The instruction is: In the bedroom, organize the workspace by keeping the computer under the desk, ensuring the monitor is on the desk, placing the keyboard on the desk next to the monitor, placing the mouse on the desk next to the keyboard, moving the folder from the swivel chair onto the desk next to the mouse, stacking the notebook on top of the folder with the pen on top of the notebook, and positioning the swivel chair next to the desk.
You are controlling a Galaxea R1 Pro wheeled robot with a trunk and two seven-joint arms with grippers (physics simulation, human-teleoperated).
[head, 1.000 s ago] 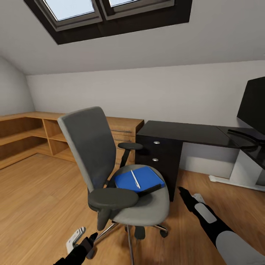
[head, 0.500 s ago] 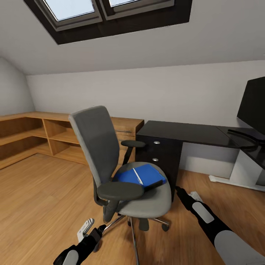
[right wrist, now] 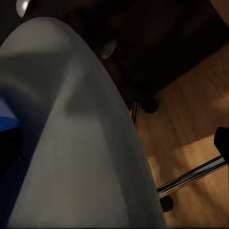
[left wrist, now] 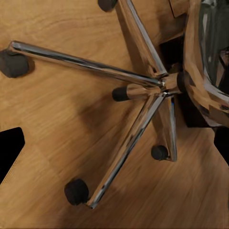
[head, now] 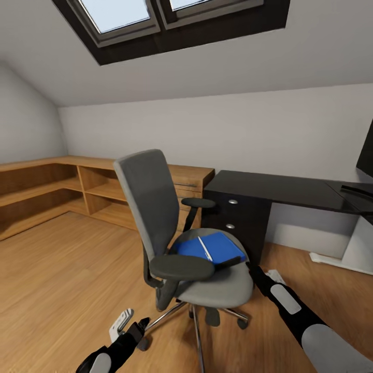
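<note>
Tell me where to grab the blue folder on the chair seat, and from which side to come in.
Take the folder by its front corner nearest the desk, where a dark edge overhangs the seat of the swivel chair. Come in with the right gripper, already beside that seat edge; the backrest and armrests block the other sides. The pen lies loose on top, so keep the folder level.

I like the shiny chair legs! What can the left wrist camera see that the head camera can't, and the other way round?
Left wrist camera alone: the underside hub where the chrome spokes meet, seen from close up. Head camera alone: the blue folder with the pen on it on the seat, the black desk, the wooden shelves and the skylight. Both: the swivel chair, its chrome star base, black casters and the wooden floor.
</note>
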